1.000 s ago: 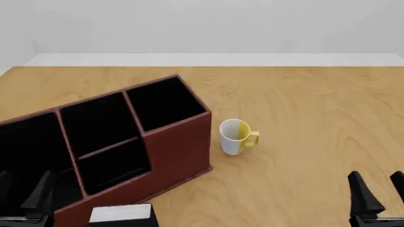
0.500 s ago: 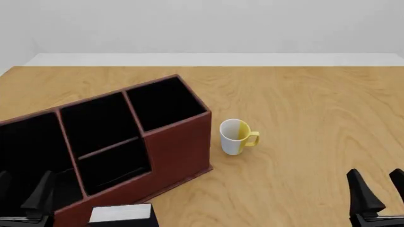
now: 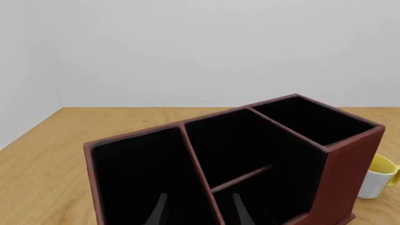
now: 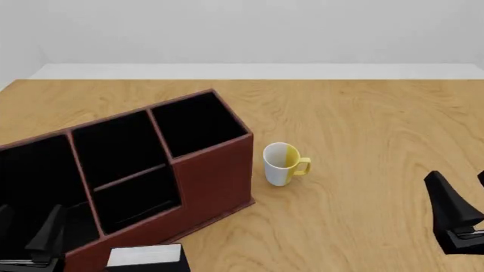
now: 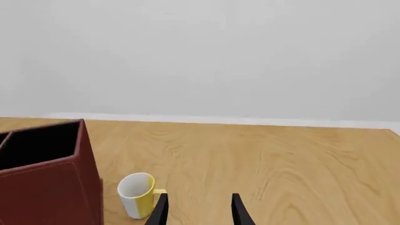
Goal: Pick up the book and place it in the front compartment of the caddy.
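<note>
The dark red-brown caddy (image 4: 212,181) stands at the left of the table, its black cells open upward. Its front compartment (image 4: 140,198) is the nearer half of the middle section, below a thin cross divider, and also shows in the left wrist view (image 3: 269,197). The book (image 4: 146,256), black with white page edges, stands upright at the near edge just in front of the caddy. My left gripper (image 4: 30,211) is open near the caddy's near-left end, left of the book. My right gripper (image 4: 457,177) is open at the far right, holding nothing.
A white-and-yellow mug (image 4: 285,163) stands upright just right of the caddy, also in the right wrist view (image 5: 137,194). Bare wooden table (image 4: 363,124) stretches right of and behind the mug to a white wall.
My right gripper has risen and shifted slightly right in the front view. The left gripper, book, caddy and mug have not moved.
</note>
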